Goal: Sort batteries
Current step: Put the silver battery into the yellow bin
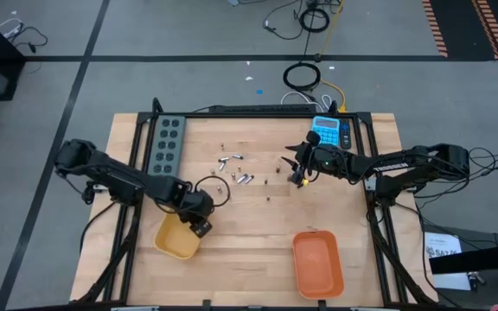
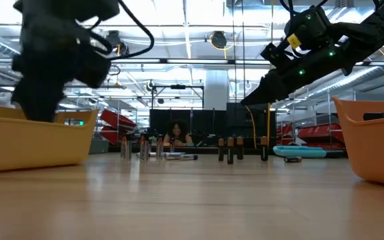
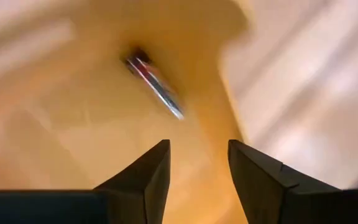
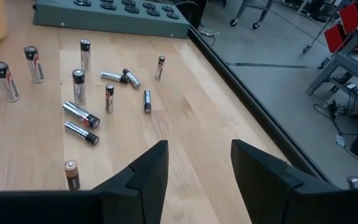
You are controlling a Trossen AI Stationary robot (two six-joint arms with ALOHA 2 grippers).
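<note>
The batteries point(image 1: 234, 169) are scattered mid-table; in the right wrist view several silvery ones point(image 4: 78, 85) stand on end and others point(image 4: 81, 114) lie on their sides. One silvery battery point(image 3: 156, 85) shows inside the yellow tray point(image 1: 175, 240). My left gripper point(image 3: 197, 144) hangs open over that tray's right end point(image 1: 201, 226) and holds nothing. My right gripper point(image 4: 197, 144) is open above bare wood to the right of the scattered batteries point(image 1: 299, 175), pointing toward them; a small copper-topped battery point(image 4: 72, 174) stands nearest its fingers.
An orange tray point(image 1: 318, 263) sits near the table's near edge, right of centre. A grey power strip point(image 1: 167, 142) lies at the far left and a blue calculator point(image 1: 329, 131) at the far right, behind my right gripper. A black cable loop point(image 1: 217, 190) sticks out from the left arm's wrist.
</note>
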